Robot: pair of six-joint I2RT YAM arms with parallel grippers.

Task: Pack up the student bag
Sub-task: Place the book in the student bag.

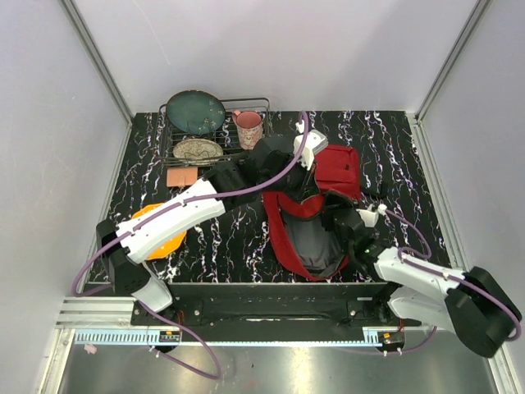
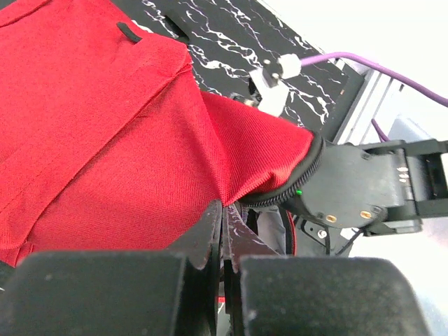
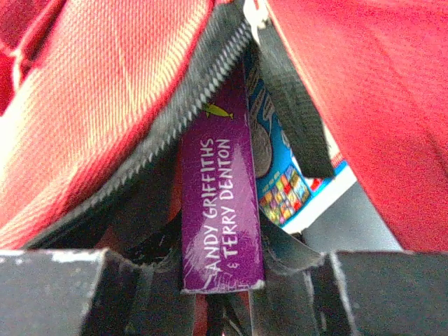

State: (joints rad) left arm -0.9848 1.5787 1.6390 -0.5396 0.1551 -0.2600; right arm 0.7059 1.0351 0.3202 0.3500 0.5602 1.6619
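The student bag lies on the black marbled table with its main compartment unzipped, directly below both claws. The left gripper has its fingers pressed together on a fold of the bag's red fabric at the far edge of the opening, and the fabric runs taut up to the fingertips. The right gripper pinches a purple book with ANDY GRIFFITHS & TERRY DENTON on its spine. The book stands in the opening just ahead of the fingers, beside the zip teeth. A dish rack and a pink mug stand to the left of the left gripper.
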